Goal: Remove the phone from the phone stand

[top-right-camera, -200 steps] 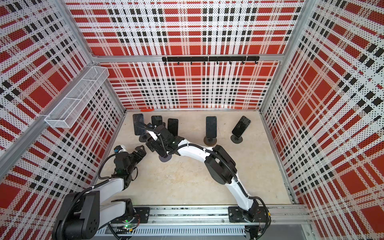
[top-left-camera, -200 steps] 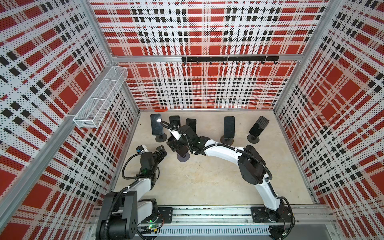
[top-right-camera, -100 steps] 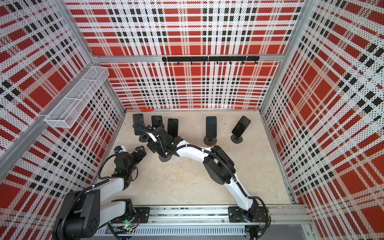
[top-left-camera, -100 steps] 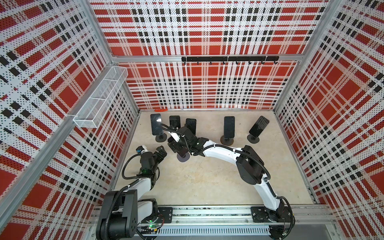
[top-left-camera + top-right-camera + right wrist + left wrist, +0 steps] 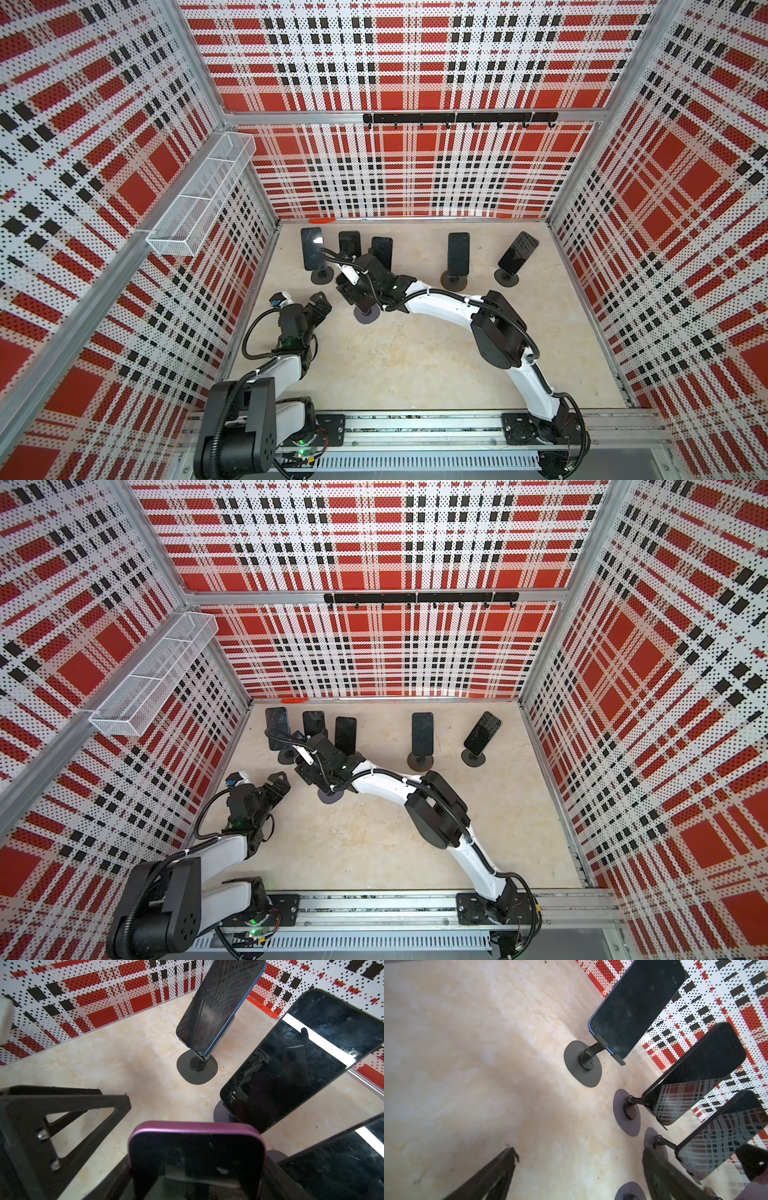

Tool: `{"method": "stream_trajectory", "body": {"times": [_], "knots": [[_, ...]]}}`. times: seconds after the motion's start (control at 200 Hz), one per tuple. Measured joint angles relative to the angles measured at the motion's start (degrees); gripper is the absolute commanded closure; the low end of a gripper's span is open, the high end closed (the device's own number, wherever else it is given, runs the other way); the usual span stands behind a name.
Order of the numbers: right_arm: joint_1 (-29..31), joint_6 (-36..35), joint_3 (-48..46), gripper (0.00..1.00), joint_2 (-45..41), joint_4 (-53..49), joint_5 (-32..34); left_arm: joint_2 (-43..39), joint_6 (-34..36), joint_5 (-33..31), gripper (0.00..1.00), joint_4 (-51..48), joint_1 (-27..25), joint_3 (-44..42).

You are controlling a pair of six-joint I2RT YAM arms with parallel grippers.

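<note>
A purple-edged phone stands on its stand between my right gripper's fingers, which press against both of its long sides. In both top views the right gripper covers the phone. Only the stand's round base shows beneath it. My left gripper hangs open a little to the left of that base with nothing in it. Its two dark fingers frame bare floor in the left wrist view.
Several other dark phones on round-based stands line the back. Two of them stand close behind the held one. A wire basket hangs on the left wall, and a hook rail on the back wall.
The right gripper's jaws have come together onto the purple phone's sides, and the right arm has shifted slightly. The left arm has stayed still.
</note>
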Motion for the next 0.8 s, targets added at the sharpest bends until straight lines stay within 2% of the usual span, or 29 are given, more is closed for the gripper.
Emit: {"method": "stream_trajectory", "body": {"times": [0.441, 0.797], "knots": [[0.0, 0.0, 0.0, 0.31, -1.0, -1.1, 0.2, 0.0, 0.0, 0.5, 0.02, 0.0, 0.5, 0.0], [-0.1, 3.7, -1.6, 0.32, -7.8, -2.0, 0.4, 0.1, 0.0, 1.1, 0.02, 0.0, 0.6, 0.0]]}}
